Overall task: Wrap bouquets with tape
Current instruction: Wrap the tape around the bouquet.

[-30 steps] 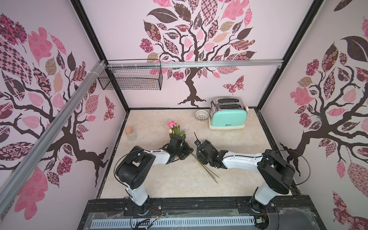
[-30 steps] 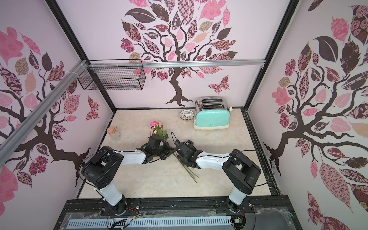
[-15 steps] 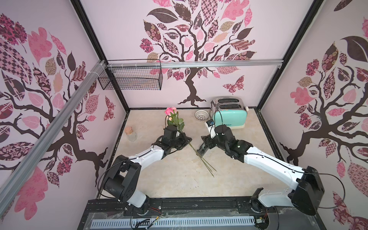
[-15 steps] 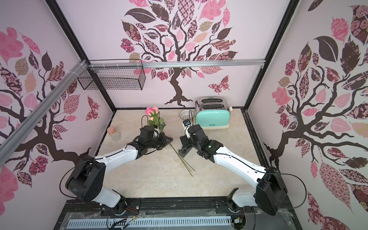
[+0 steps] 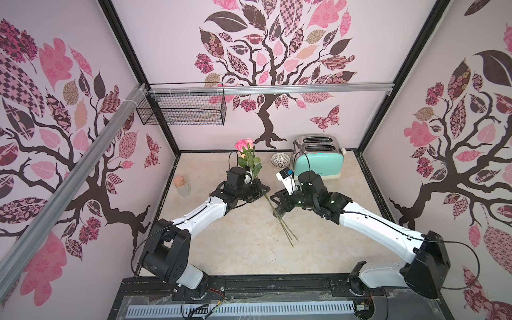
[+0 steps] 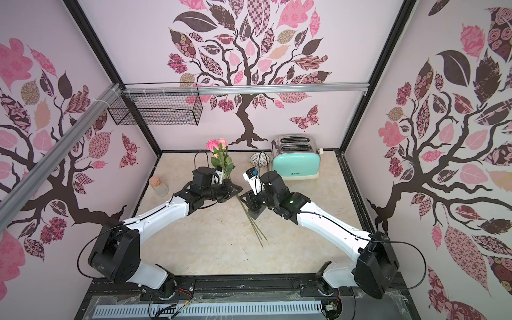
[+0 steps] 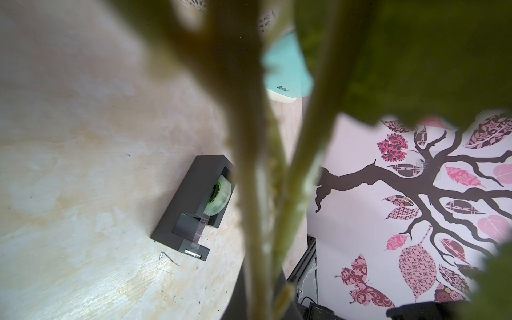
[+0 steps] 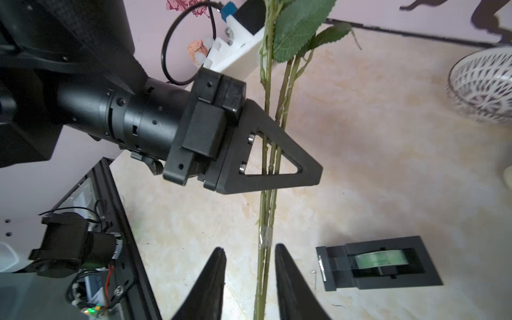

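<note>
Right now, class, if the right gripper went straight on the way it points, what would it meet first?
Probably the left gripper, shut on the bouquet just ahead. Its stems run lengthwise between the open jaws of the right gripper, so it would slide along them; depth is unclear.

Saw pink roses point(image 5: 244, 144) with green leaves point(image 8: 299, 30) and stems point(image 8: 267, 194). Saw a mint-green toaster point(image 5: 318, 166), a white bowl point(image 8: 482, 91) with dark criss-cross marks, a black tape holder point(image 7: 188, 194) with greenish tape point(image 7: 220, 196), pink walls point(image 5: 171, 41) with brown trees point(image 5: 266, 122).

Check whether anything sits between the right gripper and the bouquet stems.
Nothing visible does: the bouquet stems run between the open fingers of the right gripper; the tape dispenser lies off to one side.
</note>
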Robot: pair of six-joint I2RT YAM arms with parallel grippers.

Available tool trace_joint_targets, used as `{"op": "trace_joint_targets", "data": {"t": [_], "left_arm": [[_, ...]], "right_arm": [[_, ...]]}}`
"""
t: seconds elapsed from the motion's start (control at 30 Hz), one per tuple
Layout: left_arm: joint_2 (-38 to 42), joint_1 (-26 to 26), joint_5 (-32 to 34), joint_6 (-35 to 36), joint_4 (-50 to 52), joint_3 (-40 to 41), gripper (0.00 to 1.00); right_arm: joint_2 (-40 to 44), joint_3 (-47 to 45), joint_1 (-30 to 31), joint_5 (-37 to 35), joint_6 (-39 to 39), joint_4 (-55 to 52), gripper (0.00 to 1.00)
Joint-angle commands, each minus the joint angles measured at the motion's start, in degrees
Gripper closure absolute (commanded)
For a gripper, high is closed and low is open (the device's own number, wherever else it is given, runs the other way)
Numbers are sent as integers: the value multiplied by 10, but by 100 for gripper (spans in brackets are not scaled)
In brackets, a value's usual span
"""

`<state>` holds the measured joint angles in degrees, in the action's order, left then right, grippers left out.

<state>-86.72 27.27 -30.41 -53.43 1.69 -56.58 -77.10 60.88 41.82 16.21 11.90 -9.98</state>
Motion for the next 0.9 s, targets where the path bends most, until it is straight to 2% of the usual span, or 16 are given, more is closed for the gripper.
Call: {"op": "trace_joint_targets", "data": {"t": [0.0, 0.23, 0.67, 0.87], "left_arm": [[19, -1, -14, 16, 0, -15, 100], [27, -1, -16, 12, -1, -17, 100], [26, 0, -36, -6, -30, -7, 100], [19, 2, -52, -14, -51, -3, 100]], "right_arm": [[-23, 19, 0, 45, 21, -1, 69], [-50, 21, 0, 50, 30, -10, 71], [-65, 17, 0, 37, 25, 0, 67], [-62, 12, 0, 73, 25, 22, 68]]}}
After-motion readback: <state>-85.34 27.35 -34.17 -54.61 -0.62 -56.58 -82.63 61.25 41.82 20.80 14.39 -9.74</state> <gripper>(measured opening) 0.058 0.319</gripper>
